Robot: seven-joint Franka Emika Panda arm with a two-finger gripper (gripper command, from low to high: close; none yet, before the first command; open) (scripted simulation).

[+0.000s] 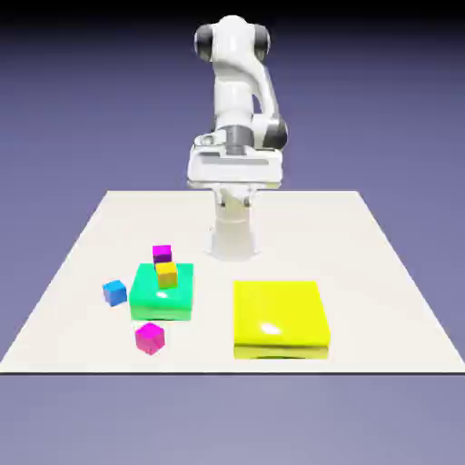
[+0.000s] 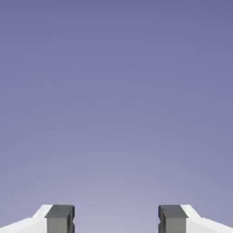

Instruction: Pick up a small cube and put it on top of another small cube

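The small cube (image 1: 114,292), tiny and bright blue, sits on the table just left of the green block (image 1: 163,300). An orange-yellow cube (image 1: 166,273) rests on the green block, and a magenta cube (image 1: 162,253) is at that block's far edge. Another magenta cube (image 1: 150,338) lies in front of the green block. My gripper (image 1: 234,173) hangs high above the table's far side, well away from all the cubes. In the hand view the gripper (image 2: 116,219) is open, with only the blue-violet backdrop between its two grey fingertips (image 2: 60,218).
A large flat yellow block (image 1: 279,318) lies near the table's front edge, right of the green block. The robot's white base column (image 1: 232,232) stands at the table's far middle.
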